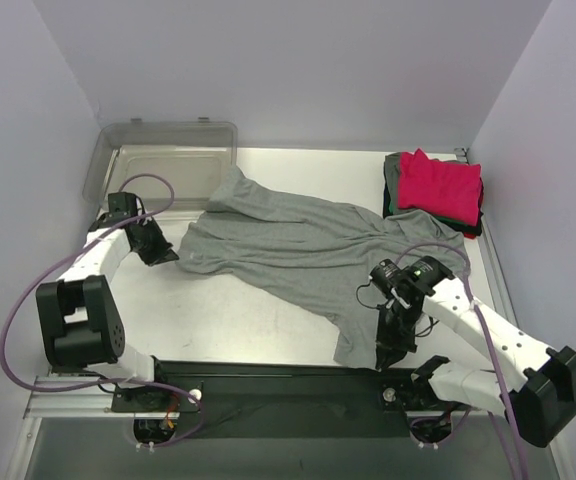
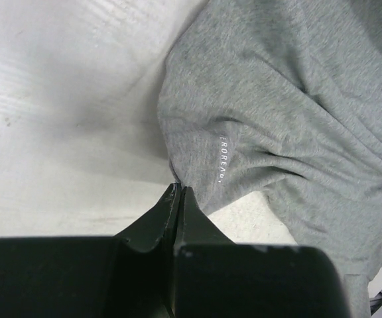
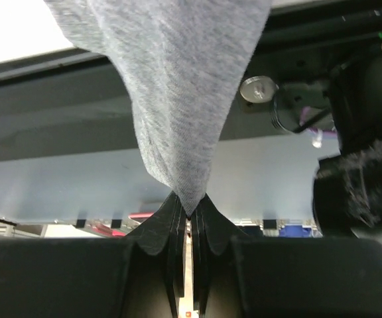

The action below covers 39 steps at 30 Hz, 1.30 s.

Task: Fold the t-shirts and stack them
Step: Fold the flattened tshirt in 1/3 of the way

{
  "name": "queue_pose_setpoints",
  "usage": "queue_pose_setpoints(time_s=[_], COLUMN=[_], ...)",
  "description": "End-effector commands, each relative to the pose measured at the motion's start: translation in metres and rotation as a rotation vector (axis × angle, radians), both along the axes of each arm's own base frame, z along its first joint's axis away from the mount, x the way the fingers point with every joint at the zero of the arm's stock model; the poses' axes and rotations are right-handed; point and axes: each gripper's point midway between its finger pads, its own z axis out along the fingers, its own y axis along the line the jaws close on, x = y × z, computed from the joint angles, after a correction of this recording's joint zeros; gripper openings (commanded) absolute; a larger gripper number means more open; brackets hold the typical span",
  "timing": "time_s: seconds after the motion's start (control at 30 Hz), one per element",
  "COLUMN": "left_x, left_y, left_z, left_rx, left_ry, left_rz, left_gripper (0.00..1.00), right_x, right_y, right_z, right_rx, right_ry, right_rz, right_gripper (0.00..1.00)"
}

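a white counter (image 1: 238,320) fills the view from above, walled in by pale lilac panels, with two white and black robot arms bolted at its near edge

a large heather grey t-shirt (image 1: 298,245) lies across the middle of the counter, spread loosely and rumpled, running on a slant from the far left toward the near right, where a narrow tail of cloth reaches the counter's near edge

a clear plastic bin (image 1: 163,160) sits in the far left corner, just beyond the grey t-shirt's far end

a small stack of folded shirts (image 1: 438,188) rests in the far right corner, a bright pink-red one on top, with darker and green layers showing underneath; the stack lies just beside the grey t-shirt's right edge

the left claw (image 1: 168,257) sits low at the shirt's left edge, its fingers pressed together; in the left wrist view the tips (image 2: 178,199) meet the hem, and soft folds in the cloth gather toward them, so it is pinching the grey t-shirt there

the right claw (image 1: 383,350) is at the near right, by the shirt's tail; in its wrist view the fingers (image 3: 190,212) are clamped on a bunch of grey cloth that is drawn into a taut point between them

a short line of tiny white lettering (image 2: 221,159) is printed on the shirt near the left claw; it is too small to read in full
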Motion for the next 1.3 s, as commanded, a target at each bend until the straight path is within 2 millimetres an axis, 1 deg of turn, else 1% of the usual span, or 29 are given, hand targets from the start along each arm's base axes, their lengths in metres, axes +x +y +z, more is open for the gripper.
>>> queue_pose_setpoints(time_s=[0.0, 0.07, 0.1, 0.33, 0.43, 0.47, 0.6, 0.73, 0.87, 1.03, 1.1, 1.2, 1.23, 1.27], left_x=[-0.014, -0.022, -0.025, -0.051, -0.065, -0.073, -0.087, -0.097, -0.096, -0.081, -0.075, -0.068, -0.063, -0.06], left_y=[0.011, 0.015, 0.016, 0.025, 0.028, 0.03, 0.035, 0.039, 0.043, 0.038, 0.035, 0.023, 0.02, 0.013], left_z=[0.019, 0.021, 0.027, 0.042, 0.047, 0.046, 0.05, 0.055, 0.058, 0.06, 0.06, 0.052, 0.054, 0.049], left_rx=[0.036, 0.044, 0.048, 0.077, 0.091, 0.108, 0.148, 0.18, 0.207, 0.192, 0.192, 0.199, 0.209, 0.211], left_ry=[-0.02, -0.011, -0.027, -0.039, -0.027, 0.0, 0.018, 0.039, 0.038, 0.001, -0.004, 0.025, 0.022, 0.039], left_rz=[0.052, 0.071, 0.076, 0.12, 0.127, 0.126, 0.131, 0.133, 0.105, 0.067, 0.05, -0.009, -0.025, -0.05], left_gripper=[0.0, 0.0, 0.0, 0.0, 0.0, 0.0, 0.0, 0.0, 0.0, 0.0, 0.0, 0.0, 0.0, 0.0], right_x=[-0.026, -0.029, -0.031, -0.045, -0.052, -0.056, -0.062, -0.065, -0.06, -0.044, -0.037, -0.028, -0.024, -0.019], right_y=[-0.015, -0.017, -0.018, -0.024, -0.027, -0.03, -0.023, -0.021, -0.022, -0.026, -0.027, -0.028, -0.027, -0.028], right_z=[0.022, 0.029, 0.031, 0.045, 0.053, 0.056, 0.065, 0.068, 0.07, 0.072, 0.07, 0.067, 0.066, 0.065], right_rx=[-0.033, -0.029, -0.023, 0.002, 0.007, 0.004, 0.07, 0.096, 0.094, 0.04, 0.018, 0.005, 0.012, 0.013], right_ry=[0.076, 0.07, 0.062, 0.056, 0.06, 0.068, 0.049, 0.04, 0.002, -0.073, -0.1, -0.124, -0.133, -0.137], right_rz=[0.023, 0.022, 0.02, 0.02, 0.022, 0.02, -0.012, -0.029, -0.045, -0.083, -0.101, -0.139, -0.141, -0.173], right_gripper=[0.0, 0.0, 0.0, 0.0, 0.0, 0.0, 0.0, 0.0, 0.0, 0.0, 0.0, 0.0, 0.0, 0.0])
